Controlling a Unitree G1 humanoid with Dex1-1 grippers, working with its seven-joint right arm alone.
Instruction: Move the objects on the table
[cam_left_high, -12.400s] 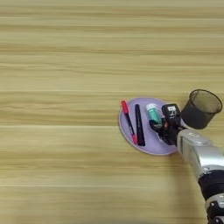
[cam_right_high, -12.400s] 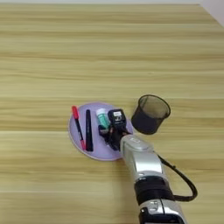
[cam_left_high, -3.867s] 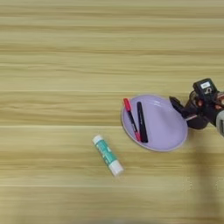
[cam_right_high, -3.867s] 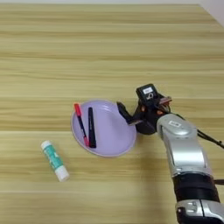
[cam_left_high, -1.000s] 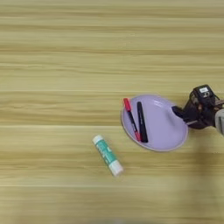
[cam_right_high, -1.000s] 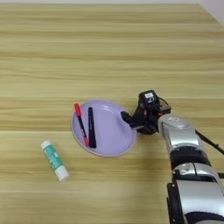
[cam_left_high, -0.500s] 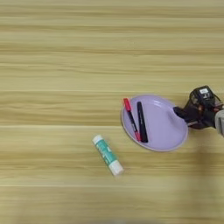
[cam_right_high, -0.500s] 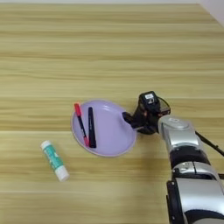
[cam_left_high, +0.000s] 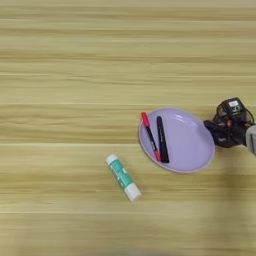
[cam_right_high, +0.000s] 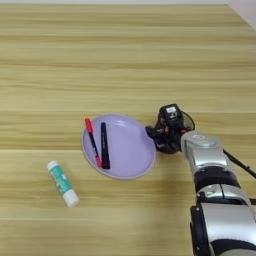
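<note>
1. The table (cam_right_high: 125, 45) is seen filling both views, its light-yellow grain stripes running side to side; its far edge is just caught at the top of the right eye view, with a bit of the right edge in the top right corner, and the other edges are cut off.
2. The silver right arm (cam_right_high: 210, 175) is seen coming up from the bottom right in the right eye view; in the left eye view only a sliver of it is caught at the right edge.
3. 1 lilac plate (cam_right_high: 130, 150) is found right of centre, with 2 pens lying side by side on its left half: 1 red pen (cam_right_high: 92, 135) and 1 black pen (cam_right_high: 104, 145).
4. The right gripper (cam_right_high: 161, 137) is placed just beside the plate's right rim, low over the table. Its black fingers merge into one dark mass there, so whether they are spread, closed or gripping anything cannot be told.
5. 1 glue stick (cam_right_high: 63, 183) is seen lying flat on the bare table, down-left of the plate and well apart from the gripper.
6. The pen cup cannot be made out for certain; only a dark shape is seen at the gripper.
</note>
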